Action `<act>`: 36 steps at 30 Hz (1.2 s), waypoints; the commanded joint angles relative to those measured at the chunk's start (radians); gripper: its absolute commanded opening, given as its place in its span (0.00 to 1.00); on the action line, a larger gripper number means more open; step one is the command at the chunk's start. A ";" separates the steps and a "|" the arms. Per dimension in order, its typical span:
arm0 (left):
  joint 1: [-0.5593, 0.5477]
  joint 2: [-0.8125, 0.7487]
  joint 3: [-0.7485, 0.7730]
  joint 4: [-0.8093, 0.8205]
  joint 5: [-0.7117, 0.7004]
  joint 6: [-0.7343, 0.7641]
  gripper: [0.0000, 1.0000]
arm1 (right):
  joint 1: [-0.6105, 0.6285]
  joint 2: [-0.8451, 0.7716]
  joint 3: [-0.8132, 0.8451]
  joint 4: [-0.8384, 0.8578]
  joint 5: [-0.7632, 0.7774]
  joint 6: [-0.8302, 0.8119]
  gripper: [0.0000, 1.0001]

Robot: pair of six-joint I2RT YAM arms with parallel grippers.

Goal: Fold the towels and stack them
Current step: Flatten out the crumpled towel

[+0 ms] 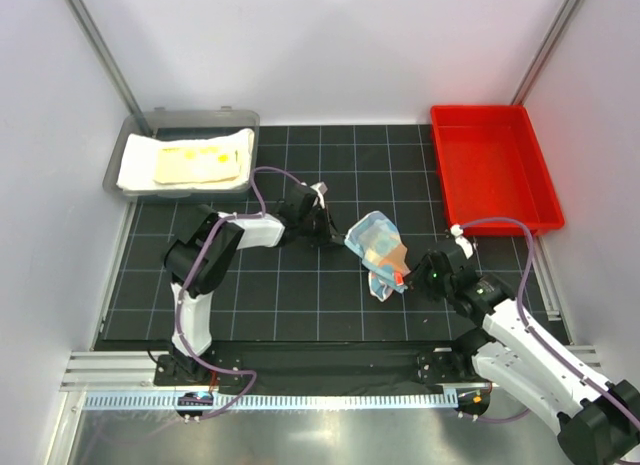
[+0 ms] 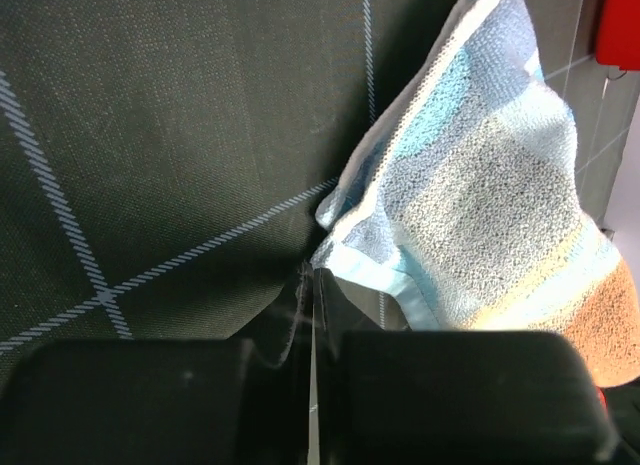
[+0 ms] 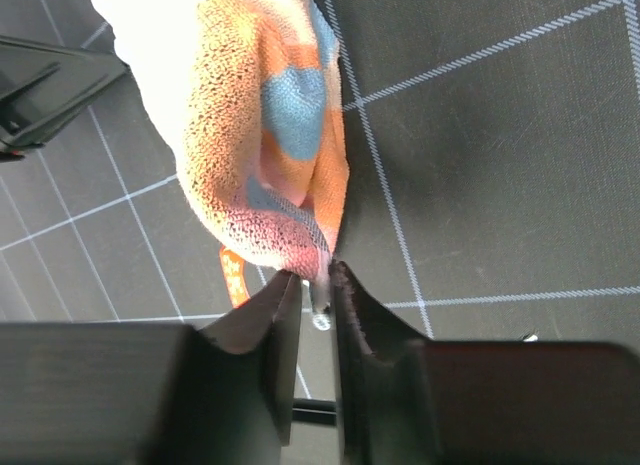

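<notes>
The light-blue towel with orange and pastel patches is bunched up between my two grippers. My left gripper is shut at its left corner; in the left wrist view the jaws are pressed together, with the towel's blue hem at their tips. My right gripper is part open around the towel's orange corner, which is between its fingertips. A white towel with the pale yellow patterned towel on it lies in the grey bin. The rust-brown towel is out of view.
The grey bin stands at the back left. A red tray stands at the back right. The black grid mat covers the table between side walls and aluminium posts. Cables loop over both arms.
</notes>
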 commanded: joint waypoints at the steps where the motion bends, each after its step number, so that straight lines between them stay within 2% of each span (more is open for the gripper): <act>1: -0.002 0.001 0.018 -0.033 0.008 0.026 0.00 | -0.003 -0.030 0.036 -0.003 0.016 0.035 0.20; 4: -0.002 -0.031 0.018 -0.053 -0.002 0.015 0.00 | -0.003 -0.033 0.044 -0.005 0.015 0.040 0.19; 5: -0.002 -0.045 0.010 -0.059 -0.018 0.010 0.00 | -0.003 -0.030 0.051 -0.005 0.008 0.041 0.23; 6: -0.002 -0.079 0.003 -0.074 -0.030 0.007 0.00 | -0.003 -0.024 0.056 -0.009 -0.001 0.040 0.36; 7: -0.002 -0.096 -0.005 -0.077 -0.041 0.007 0.00 | -0.003 -0.019 0.064 -0.016 -0.004 0.041 0.40; 11: -0.002 -0.160 -0.039 -0.082 -0.087 0.001 0.00 | -0.003 -0.015 0.082 -0.034 -0.004 0.035 0.42; 15: -0.002 -0.168 -0.047 -0.082 -0.075 -0.009 0.00 | -0.003 -0.028 0.076 -0.028 -0.012 0.044 0.23; 16: -0.002 -0.168 -0.048 -0.080 -0.070 -0.011 0.00 | -0.003 -0.033 0.074 -0.026 -0.018 0.049 0.14; 18: -0.002 -0.174 -0.051 -0.077 -0.068 -0.020 0.00 | -0.004 -0.036 0.068 -0.025 -0.019 0.055 0.03; 23: -0.001 -0.150 -0.044 -0.076 -0.079 0.013 0.00 | -0.003 -0.038 0.061 -0.032 -0.012 0.061 0.01; 24: -0.001 -0.133 -0.036 -0.077 -0.075 0.029 0.16 | -0.004 -0.042 0.064 -0.039 -0.004 0.063 0.01; 27: 0.002 -0.067 0.015 -0.082 -0.039 0.085 0.41 | -0.003 -0.051 0.088 -0.095 0.077 0.046 0.01; 29: 0.002 -0.033 0.050 -0.083 -0.020 0.124 0.46 | -0.006 -0.053 0.099 -0.121 0.113 0.040 0.01; 33: 0.002 0.074 0.107 -0.097 0.013 0.181 0.48 | -0.011 -0.041 0.079 -0.103 0.123 0.037 0.01; 36: 0.001 0.093 0.115 -0.097 0.027 0.201 0.47 | -0.017 -0.032 0.053 -0.071 0.097 0.040 0.01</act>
